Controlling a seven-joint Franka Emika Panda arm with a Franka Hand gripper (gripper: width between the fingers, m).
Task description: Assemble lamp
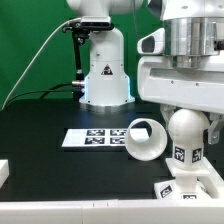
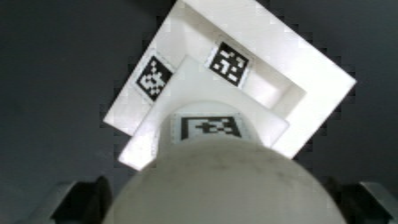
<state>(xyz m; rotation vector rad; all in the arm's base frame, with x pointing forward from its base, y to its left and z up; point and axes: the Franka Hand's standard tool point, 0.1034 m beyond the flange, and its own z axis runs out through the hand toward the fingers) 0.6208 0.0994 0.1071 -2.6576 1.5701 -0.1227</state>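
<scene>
Holding the bulb [image 2: 222, 165] in my gripper [image 2: 217, 203] over the base [image 2: 267, 60], can't tell if it's seated; shade [image 1: 145, 140] lies loose, not fitted yet.

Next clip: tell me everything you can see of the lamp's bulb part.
The bulb is matte white plastic: a round globe on a short stem bearing a black-and-white square tag. It stands upright, stem down, at the exterior view's right, over the flat square base. The gripper clasps the globe from both sides. Whether the stem sits in the base cannot be told.
</scene>
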